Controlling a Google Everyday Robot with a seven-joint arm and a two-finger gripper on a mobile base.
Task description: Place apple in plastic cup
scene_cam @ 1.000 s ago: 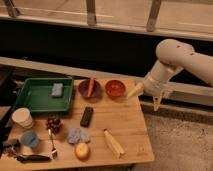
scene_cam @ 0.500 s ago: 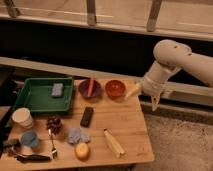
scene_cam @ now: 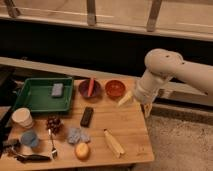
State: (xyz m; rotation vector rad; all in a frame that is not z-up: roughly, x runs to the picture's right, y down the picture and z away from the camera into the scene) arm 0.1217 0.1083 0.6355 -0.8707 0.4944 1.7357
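Gripper (scene_cam: 136, 103) hangs over right edge of table (scene_cam: 127, 125), near orange bowl (scene_cam: 115, 88). Fingers spread, nothing held; likely readied for the grasp. Apple (scene_cam: 82, 150) at front edge, between blue cloth (scene_cam: 76, 135) and banana (scene_cam: 114, 143), well apart from gripper, top unobstructed. Cup (scene_cam: 29, 138) upright front-left, near grapes (scene_cam: 53, 123), apparently empty. Reach already begun, by my judgement.

The white arm (scene_cam: 197, 75) stretches in from three o'clock, bends at a bulky joint (scene_cam: 162, 62), then drops toward seven o'clock, where the gripper (scene_cam: 136, 103) hangs.
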